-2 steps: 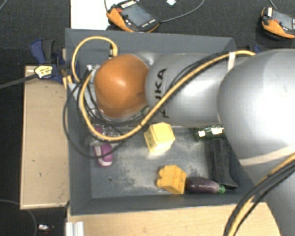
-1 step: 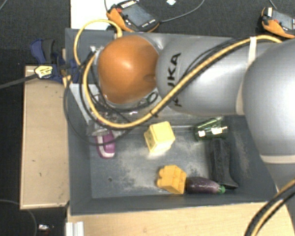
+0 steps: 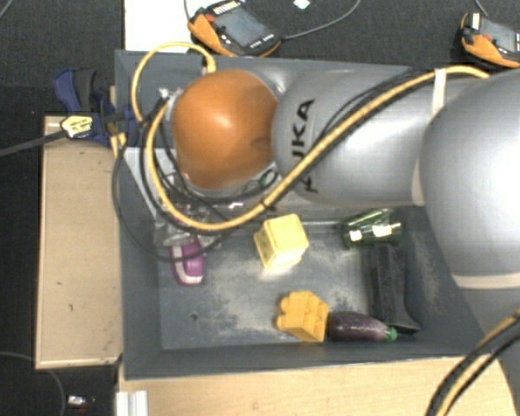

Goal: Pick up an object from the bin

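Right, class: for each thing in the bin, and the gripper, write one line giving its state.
gripper: low in the bin's left part, just above the purple thing.
purple thing: on the floor, below the gripper.
yellow cube: resting free, mid-bin.
yellow brick: on the floor, beside the toy aubergine's end.
toy aubergine: on its side, by the near wall.
black block: lying flat, right side.
green bottle: on its side.

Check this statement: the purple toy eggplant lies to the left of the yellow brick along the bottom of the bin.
One detail is wrong. The camera view shows the purple toy eggplant to the right of the yellow brick, close against it, not to the left. Both do lie along the bottom of the bin.
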Available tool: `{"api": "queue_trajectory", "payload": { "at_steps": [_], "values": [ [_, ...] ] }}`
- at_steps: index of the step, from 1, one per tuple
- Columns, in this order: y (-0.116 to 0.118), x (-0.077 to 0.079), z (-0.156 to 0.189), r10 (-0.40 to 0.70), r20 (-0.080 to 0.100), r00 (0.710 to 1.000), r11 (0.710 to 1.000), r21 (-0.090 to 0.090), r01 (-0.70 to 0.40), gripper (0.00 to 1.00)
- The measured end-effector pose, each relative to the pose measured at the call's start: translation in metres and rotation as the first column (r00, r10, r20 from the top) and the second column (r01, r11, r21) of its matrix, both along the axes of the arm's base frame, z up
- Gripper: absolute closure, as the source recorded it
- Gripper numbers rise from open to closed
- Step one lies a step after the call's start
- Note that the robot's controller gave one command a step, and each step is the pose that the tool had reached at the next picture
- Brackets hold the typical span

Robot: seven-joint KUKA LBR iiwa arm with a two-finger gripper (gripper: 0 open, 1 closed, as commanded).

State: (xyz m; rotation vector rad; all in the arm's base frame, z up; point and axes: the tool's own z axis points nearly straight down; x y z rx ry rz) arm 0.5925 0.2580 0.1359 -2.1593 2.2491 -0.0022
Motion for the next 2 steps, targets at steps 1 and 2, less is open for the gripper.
{"api": "queue_trajectory", "payload": {
  "at_steps": [1,2],
  "values": [
    [0.002,0.003,0.011,-0.009,0.012,1.000,1.000,0.009,0.009,1.00],
    [0.001,0.002,0.060,-0.017,0.007,1.000,1.000,0.007,0.017,1.00]
  ]
}}
